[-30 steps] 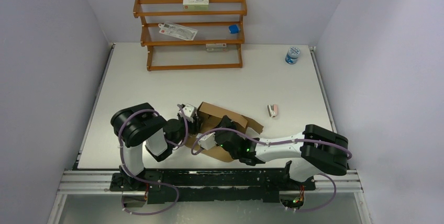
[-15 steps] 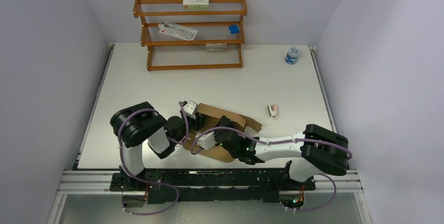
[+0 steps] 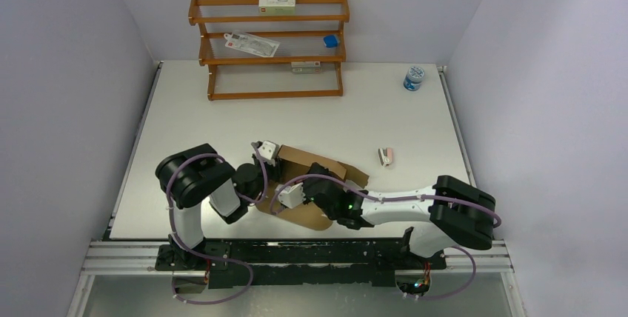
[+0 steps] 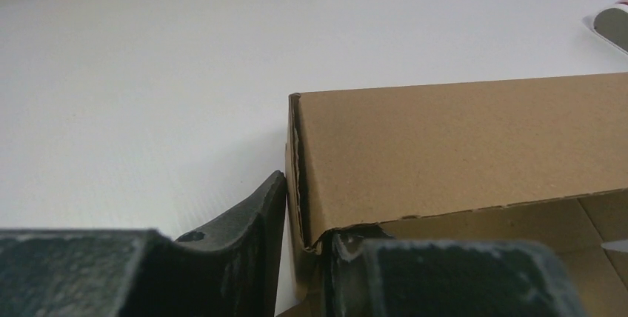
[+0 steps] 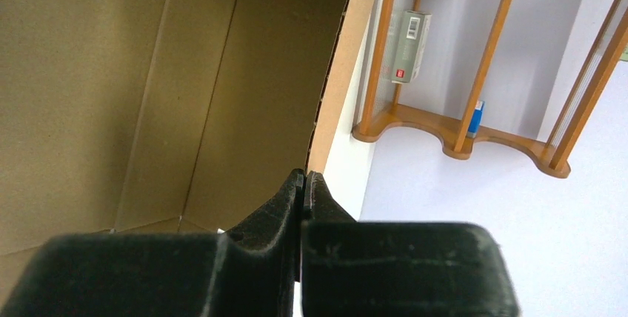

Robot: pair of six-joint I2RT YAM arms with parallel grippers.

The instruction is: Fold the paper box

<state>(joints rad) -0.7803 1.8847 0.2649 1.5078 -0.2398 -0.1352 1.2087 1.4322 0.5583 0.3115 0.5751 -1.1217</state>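
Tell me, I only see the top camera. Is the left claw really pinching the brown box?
Observer: Not yet; it's still closing. In the left wrist view, the left gripper straddles a standing wall corner of the paper box, one finger outside, one inside.
Operator: And the right claw?
Observer: The right wrist view shows the right gripper pinched nearly shut on another wall's thin edge.
Operator: Is anything inside the box?
Observer: That view shows only bare cardboard inside, as far as it sees.
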